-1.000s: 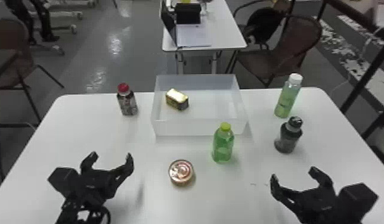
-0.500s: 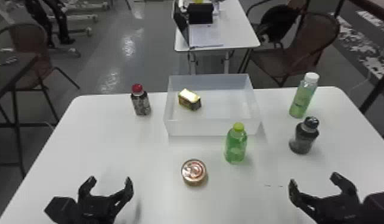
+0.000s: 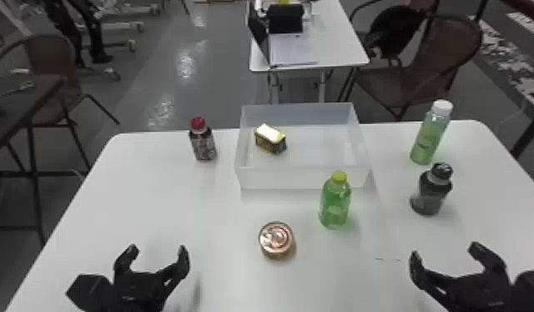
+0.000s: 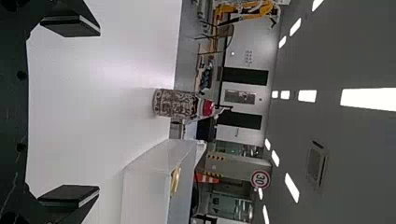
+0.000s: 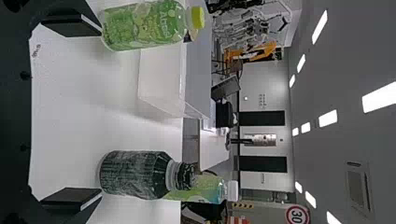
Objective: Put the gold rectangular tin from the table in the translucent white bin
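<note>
The gold rectangular tin (image 3: 270, 140) sits inside the translucent white bin (image 3: 278, 178), upper centre, leaving the left hand (image 3: 158, 249), lower left, and right hand (image 3: 444, 249), lower right, open, empty and best kept clear of the yellow-capped bottle (image 3: 336, 203).

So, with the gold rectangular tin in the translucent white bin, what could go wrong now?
Reaching in could needlessly shift the rectangular tin, which rests inside the bin. The green bottle with the yellow cap stands just in front of the bin, so a passing arm could topple it. The round gold-coloured metal tin nearer the robot might be mistaken for the target.
</note>
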Controlling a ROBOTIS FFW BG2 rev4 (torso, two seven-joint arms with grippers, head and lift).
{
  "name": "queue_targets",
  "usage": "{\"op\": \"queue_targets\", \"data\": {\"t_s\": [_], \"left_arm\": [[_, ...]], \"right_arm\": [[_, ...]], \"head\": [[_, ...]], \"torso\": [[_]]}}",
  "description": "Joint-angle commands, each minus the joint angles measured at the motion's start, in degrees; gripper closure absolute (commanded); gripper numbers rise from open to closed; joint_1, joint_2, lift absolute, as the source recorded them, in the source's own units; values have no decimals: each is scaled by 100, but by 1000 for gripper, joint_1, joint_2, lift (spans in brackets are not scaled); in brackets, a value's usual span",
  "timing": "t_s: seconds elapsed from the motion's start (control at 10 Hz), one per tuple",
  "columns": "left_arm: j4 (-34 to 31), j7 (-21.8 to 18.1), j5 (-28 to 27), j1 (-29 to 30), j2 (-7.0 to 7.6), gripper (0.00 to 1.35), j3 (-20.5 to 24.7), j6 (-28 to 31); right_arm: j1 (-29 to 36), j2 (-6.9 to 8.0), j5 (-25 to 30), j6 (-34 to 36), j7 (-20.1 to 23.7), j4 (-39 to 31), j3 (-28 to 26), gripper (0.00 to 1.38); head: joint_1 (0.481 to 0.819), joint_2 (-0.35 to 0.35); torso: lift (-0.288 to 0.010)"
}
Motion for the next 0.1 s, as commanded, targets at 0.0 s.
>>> {"op": "queue_targets", "data": {"t_s": [0.0], "left_arm": [[0,0,11,-8,-15,111,15,-43]], "right_arm": [[-26,17,1,0,0,30,4,85]], "head": [[695,104]], "torso": [[-91]]}}
